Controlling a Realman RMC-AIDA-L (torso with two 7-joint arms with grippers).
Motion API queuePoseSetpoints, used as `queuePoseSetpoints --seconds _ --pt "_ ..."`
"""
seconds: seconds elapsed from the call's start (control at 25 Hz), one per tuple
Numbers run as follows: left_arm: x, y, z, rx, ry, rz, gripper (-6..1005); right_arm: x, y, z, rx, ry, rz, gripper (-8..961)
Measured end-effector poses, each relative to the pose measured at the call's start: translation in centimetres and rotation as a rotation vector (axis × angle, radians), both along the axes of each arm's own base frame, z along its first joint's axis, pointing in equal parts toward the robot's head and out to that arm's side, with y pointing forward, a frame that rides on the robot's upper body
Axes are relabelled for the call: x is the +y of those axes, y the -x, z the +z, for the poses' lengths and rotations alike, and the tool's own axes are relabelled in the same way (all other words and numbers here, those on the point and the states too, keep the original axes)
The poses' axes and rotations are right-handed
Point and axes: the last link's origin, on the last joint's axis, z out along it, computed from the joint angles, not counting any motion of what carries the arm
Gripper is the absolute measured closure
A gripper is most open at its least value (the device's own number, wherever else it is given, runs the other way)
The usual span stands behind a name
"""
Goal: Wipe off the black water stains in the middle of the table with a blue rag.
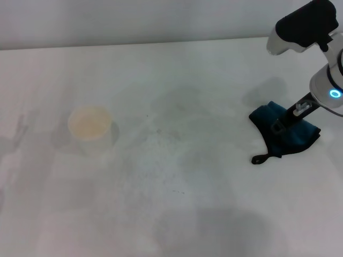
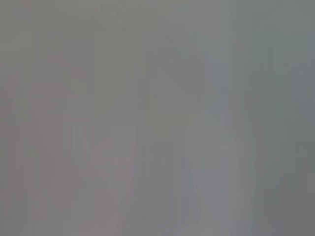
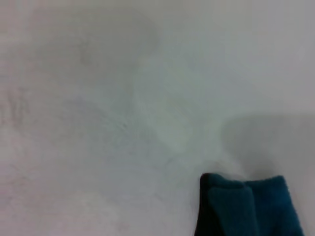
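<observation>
Sitting over at the right side of the table [image 1: 161, 225], the blue rag [image 1: 270, 134] is crumpled in a heap with its little black loop [image 1: 259, 159] trailing out toward the near edge. The right gripper [image 1: 289, 122] is down on top of the cloth, touching it, but honestly I can't tell whether its fingers are pinched on the fabric or spread. The black water stains [image 1: 161, 131] are only faint grey specks and smudges around the middle of the tabletop, well apart from the rag. A pale translucent cup [image 1: 89, 127] stands upright on the left side. The left arm isn't visible; its wrist view shows only blank grey. The right wrist view catches a rag corner [image 3: 251, 206] on white.
</observation>
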Motion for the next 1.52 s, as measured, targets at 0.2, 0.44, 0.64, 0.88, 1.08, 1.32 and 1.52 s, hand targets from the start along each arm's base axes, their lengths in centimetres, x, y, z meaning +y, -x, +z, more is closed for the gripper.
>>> queuePoseSetpoints --seconds 0.2,0.44,0.64,0.88,1.08,1.32,1.52 --pt "-0.3 0.2 0.0 -0.001 0.0 0.007 112 0.5 -0.2 1.2 0.042 -0.037 0.015 679" --pt "-0.3 0.2 -0.1 -0.005 0.001 0.008 112 1.0 -1.5 4.4 0.24 -0.169 0.065 488" --pt "-0.4 0.2 -0.2 -0.007 0.002 0.01 112 0.8 -3.3 6.8 0.405 -0.283 0.136 456" --pt "-0.5 0.3 -0.1 -0.011 -0.007 0.017 112 0.3 -6.0 8.9 0.589 -0.44 0.239 455" --pt "-0.5 0.3 -0.1 -0.017 -0.01 0.02 112 -0.9 -8.9 10.2 0.721 -0.668 0.341 455" --pt "-0.5 0.4 -0.3 -0.034 -0.017 0.038 113 -3.3 -11.7 11.0 0.716 -0.887 0.477 455" --pt "-0.6 0.6 -0.2 -0.043 -0.029 0.053 113 -4.4 -12.8 9.7 0.617 -0.989 0.612 455"
